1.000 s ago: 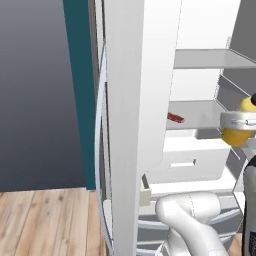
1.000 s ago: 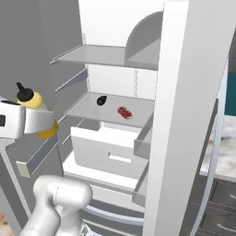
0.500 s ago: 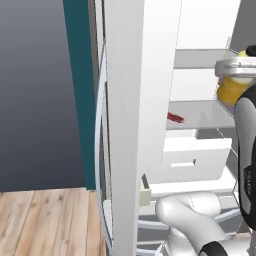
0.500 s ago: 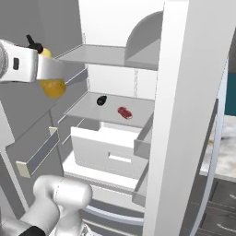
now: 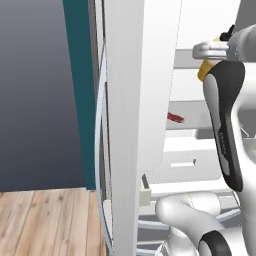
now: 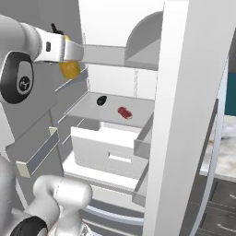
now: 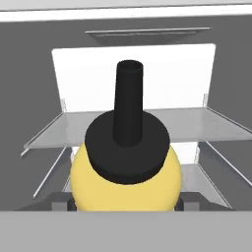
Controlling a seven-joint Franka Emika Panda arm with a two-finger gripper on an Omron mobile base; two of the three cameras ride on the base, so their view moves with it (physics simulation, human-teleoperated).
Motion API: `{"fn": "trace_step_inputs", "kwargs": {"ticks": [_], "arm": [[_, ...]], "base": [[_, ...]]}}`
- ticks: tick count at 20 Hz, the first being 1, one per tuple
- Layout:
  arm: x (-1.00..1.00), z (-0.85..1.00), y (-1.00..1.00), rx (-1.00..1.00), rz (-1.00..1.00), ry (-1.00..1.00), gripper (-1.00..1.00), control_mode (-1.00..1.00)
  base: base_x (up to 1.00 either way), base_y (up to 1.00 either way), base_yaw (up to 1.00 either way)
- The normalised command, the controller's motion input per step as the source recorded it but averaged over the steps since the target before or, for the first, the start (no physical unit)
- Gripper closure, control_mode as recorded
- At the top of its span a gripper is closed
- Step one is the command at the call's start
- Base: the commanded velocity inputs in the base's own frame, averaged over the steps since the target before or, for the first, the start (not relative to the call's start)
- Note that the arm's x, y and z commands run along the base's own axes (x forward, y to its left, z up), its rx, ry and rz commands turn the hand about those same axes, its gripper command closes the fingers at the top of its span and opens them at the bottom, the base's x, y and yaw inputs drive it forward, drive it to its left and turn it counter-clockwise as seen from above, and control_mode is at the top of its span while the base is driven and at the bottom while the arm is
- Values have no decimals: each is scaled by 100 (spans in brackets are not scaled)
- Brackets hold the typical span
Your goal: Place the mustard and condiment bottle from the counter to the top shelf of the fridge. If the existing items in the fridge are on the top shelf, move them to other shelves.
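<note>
My gripper [image 6: 67, 52] is shut on the mustard [image 6: 70, 69], a yellow bottle with a black cap and nozzle, and holds it at the open fridge's left front, level with the top shelf [image 6: 110, 56]. In the hand view the mustard [image 7: 126, 170] sits low in the middle, with the top shelf [image 7: 197, 123] bare behind it. From the left base view the mustard [image 5: 204, 70] peeks out under the gripper [image 5: 216, 51]. The existing items, a black ball [image 6: 101, 99] and a red piece [image 6: 124, 112], lie on the shelf below. The condiment bottle is in view.
The fridge door [image 6: 184, 115] stands open at the right, with a strip of marbled counter [image 6: 227, 143] behind it. A white drawer [image 6: 108, 150] is pulled out under the lower shelf. Door bins [image 6: 39, 152] line the left side. The red piece [image 5: 175, 117] shows past the door edge.
The arm has lifted the mustard from about the lower shelf's height up to the top shelf's level and brought it closer to the fridge opening. The ball and red piece have not moved.
</note>
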Motion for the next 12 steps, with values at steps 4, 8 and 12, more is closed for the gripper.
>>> {"fn": "trace_step_inputs", "kwargs": {"ticks": [4, 8, 12], "arm": [[100, 0, 0, 0, 1, 0, 100, -100], [100, 0, -4, 0, 3, 0, 100, -100], [98, 0, -29, 0, 8, 0, 100, -100]], "base": [[0, 0, 0], [0, 0, 0], [0, 0, 0]]}}
